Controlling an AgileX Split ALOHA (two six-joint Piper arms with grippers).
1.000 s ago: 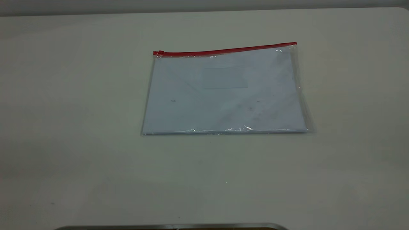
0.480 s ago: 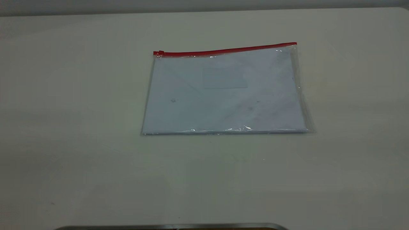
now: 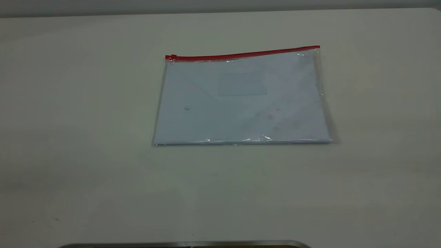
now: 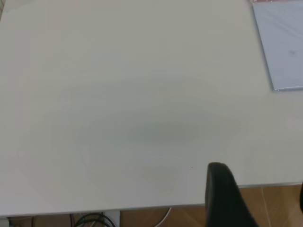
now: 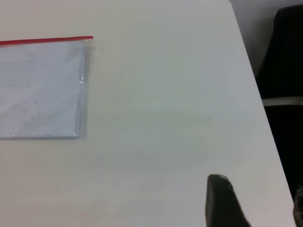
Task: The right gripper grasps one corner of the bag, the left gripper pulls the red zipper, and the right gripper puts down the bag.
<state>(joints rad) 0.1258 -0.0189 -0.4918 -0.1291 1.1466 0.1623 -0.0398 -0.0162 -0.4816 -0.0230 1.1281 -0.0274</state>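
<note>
Stillness is the whole of what has changed: the clear plastic document bag with white paper inside (image 3: 241,103) lies just as it did a second ago. It has the same outline and the same glints along its near edge, and no arm has come into the exterior view. It lies flat on the pale off-white table (image 3: 86,155), toward the far side and a little right of centre. All four corners are down.

Its red zipper strip (image 3: 243,54) runs along the far edge. The small red slider (image 3: 171,57) sits at the left end of that strip. Whether the zip is sealed or parted along its length cannot be made out.

The left gripper (image 4: 258,182) hangs at the near left of the table, well apart from the bag, which shows only as a corner in its wrist view. One dark finger (image 4: 222,194) is plain and a sliver of the other shows at the picture's edge. The gap between them is wide and holds nothing.

The right gripper (image 5: 258,187) waits near the table's right edge, also well apart from the bag. Its finger (image 5: 222,201) likewise stands clear of its mate, with nothing between them.

A bag lying flat with both arms away would fit a bag waiting for its corner to be taken. It would equally fit one already zipped and laid back down, and the slider's place alone does not decide it.
</note>
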